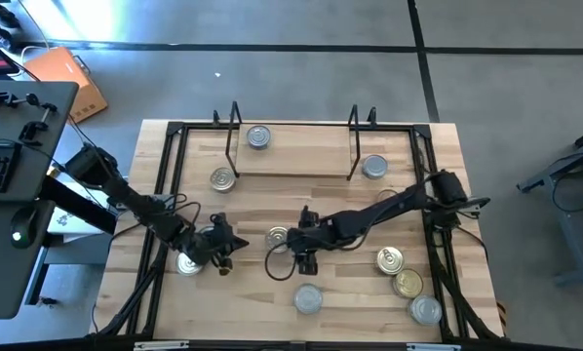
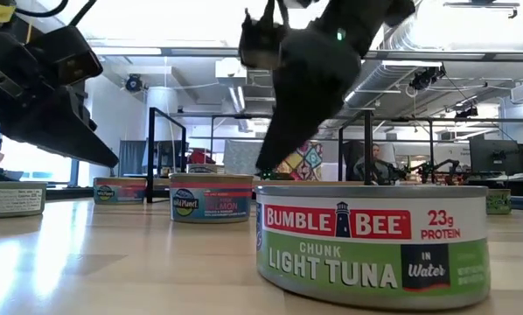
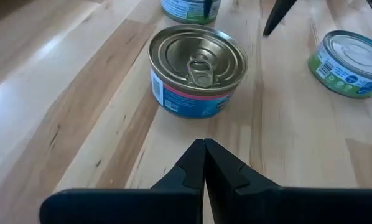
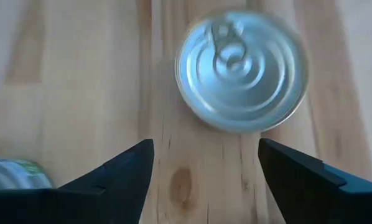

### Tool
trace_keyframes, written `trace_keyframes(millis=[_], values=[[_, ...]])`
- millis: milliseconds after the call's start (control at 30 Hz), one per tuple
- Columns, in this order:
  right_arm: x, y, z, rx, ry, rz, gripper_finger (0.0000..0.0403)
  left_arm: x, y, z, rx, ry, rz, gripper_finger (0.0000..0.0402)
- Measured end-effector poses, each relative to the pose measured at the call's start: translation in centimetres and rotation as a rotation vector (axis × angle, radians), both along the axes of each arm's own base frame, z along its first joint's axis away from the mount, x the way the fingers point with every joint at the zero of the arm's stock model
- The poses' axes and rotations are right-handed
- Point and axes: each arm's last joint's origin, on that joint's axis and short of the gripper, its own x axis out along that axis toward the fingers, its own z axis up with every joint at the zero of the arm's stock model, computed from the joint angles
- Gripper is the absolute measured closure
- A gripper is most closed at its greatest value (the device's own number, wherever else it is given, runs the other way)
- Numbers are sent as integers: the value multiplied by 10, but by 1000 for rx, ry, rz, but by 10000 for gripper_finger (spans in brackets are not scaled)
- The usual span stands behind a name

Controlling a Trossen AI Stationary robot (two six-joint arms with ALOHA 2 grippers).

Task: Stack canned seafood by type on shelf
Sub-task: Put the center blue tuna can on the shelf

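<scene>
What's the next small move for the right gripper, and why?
Probably ease the right gripper forward and down until its open fingers straddle the silver-topped tin. The wrist view shows that tin lying just beyond the fingertips, not yet between them, with bare tabletop in the gap. Nothing is held. The left gripper is shut and waits near a gold-topped tin.

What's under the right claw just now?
Bare tabletop lies between the open right claw fingers, with a silver ring-pull tin just ahead, not gripped. Another tin's edge shows beside it; its green label is partly visible.
</scene>
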Motion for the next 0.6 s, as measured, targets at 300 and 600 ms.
trace_keyframes(millis=[300,600], values=[[10,-6,-38,11,63,-67,45,6,7,0,-10,21,-28,401],[24,2,-38,-108,-127,-89,36,10,14,1,-13,22,-7,401]])
